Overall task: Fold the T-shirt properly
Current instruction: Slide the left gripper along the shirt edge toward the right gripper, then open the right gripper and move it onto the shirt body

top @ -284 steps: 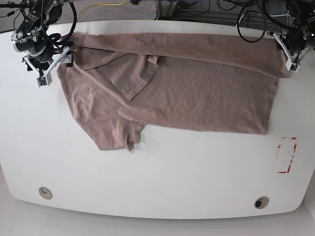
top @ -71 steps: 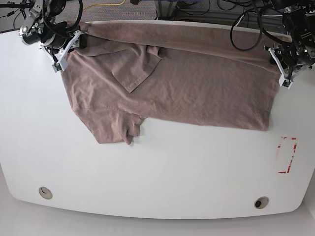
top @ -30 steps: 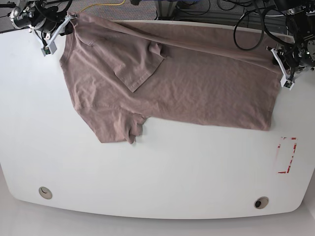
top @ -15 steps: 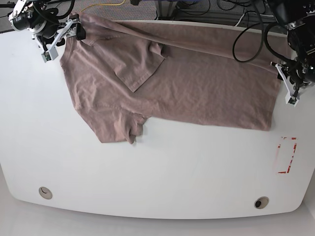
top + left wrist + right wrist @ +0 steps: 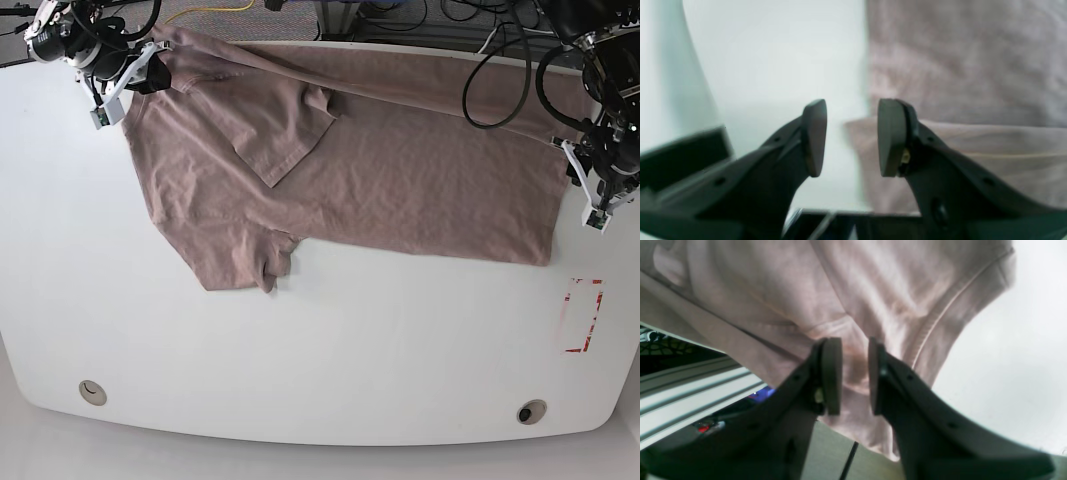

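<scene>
shirt: the T-shirt (image 5: 380,170) is lying mostly flat across the far half of the white table (image 5: 330,350), long way left-to-right, one sleeve folded in on top near the far edge, another bunched at the near-left corner.

my right gripper (image 5: 853,373): up at the far-left corner in the base view, at the collar/shoulder end. Jaws are close together with only a narrow gap showing, and there's shirt fabric hanging right behind them. Honestly can't tell if I've actually got cloth pinched or I'm just in front of it.

my left gripper (image 5: 850,136): over by the hem end, at the shirt's side edge. Jaws spread apart, nothing between them, a folded edge of the shirt just beyond the pad on the shirt side.

where this could go sideways: if my right side only has a sliver of fabric, a pull probably slips it and that corner flops back crooked.

also: left jaws sit half over bare table, so closing here could miss the edge or grab one layer only, and the fold comes out skewed.

far edge: some cloth looks draped off the back of the table, which might drag.
</scene>
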You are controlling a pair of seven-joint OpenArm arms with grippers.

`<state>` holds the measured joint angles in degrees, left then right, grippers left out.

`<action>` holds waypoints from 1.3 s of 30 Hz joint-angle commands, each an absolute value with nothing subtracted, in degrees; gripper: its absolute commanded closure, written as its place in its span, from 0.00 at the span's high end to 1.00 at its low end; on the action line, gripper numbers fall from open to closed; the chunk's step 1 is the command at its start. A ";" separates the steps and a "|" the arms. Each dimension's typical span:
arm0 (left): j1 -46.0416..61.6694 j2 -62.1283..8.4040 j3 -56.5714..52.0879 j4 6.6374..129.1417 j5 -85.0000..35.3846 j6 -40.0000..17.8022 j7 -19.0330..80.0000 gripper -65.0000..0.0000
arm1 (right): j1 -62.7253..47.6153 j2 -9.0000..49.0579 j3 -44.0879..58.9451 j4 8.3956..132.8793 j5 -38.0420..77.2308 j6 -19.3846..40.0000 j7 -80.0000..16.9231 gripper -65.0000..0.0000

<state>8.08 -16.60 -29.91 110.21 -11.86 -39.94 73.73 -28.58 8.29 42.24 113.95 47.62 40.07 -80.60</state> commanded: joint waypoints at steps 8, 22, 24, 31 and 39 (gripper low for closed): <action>14.02 -17.27 -30.02 111.34 -12.00 -40.00 68.26 0.37 | -29.14 8.40 37.23 114.77 30.55 40.00 -76.79 0.37; 17.54 -17.19 -29.93 111.16 -11.91 -40.00 66.07 0.37 | -27.30 7.78 35.03 107.12 23.87 40.00 -71.78 0.26; 17.54 -17.19 -29.93 111.16 -11.91 -40.00 66.07 0.37 | -26.24 8.75 34.95 104.57 23.87 40.00 -70.55 0.26; 17.36 -17.19 -29.93 111.16 -11.82 -40.00 66.07 0.37 | -23.08 11.38 34.95 98.51 23.87 40.00 -69.32 0.26; 17.27 -17.19 -29.58 111.16 -11.82 -40.00 65.98 0.37 | -19.74 13.93 34.86 97.71 23.78 40.00 -69.32 0.26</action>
<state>17.61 -16.40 -29.58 110.37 -11.62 -40.10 66.54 -19.88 12.60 34.96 98.13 26.96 40.40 -66.65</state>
